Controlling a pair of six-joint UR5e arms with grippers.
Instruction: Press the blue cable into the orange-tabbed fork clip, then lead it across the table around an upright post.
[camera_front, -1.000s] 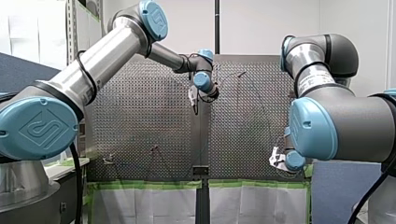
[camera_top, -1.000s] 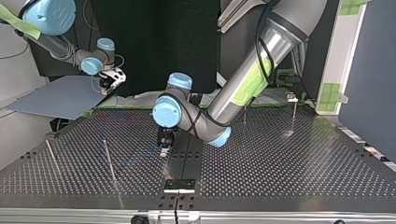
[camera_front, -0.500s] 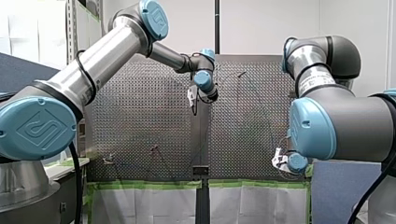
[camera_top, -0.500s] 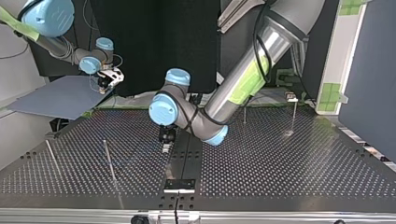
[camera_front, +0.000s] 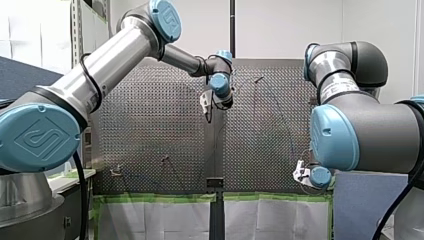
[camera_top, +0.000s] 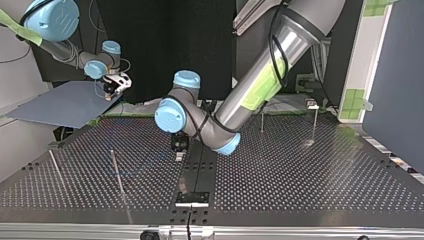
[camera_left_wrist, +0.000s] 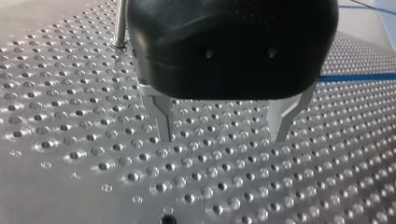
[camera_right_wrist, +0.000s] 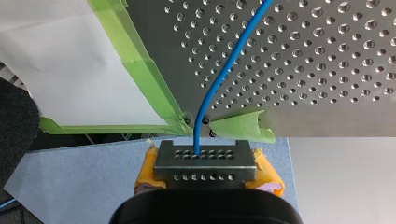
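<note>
Right wrist view alone shows my right claw (camera_right_wrist: 205, 156) pinching the blue cable (camera_right_wrist: 233, 56) — my left claw (camera_left_wrist: 223, 137) gapes empty.

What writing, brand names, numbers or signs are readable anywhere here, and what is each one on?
No text reads clearly.
On the blue joint cap of my left arm: a raised emblem in a diamond, no legible letters.
On the white label on my right arm: print too small to read.
</note>
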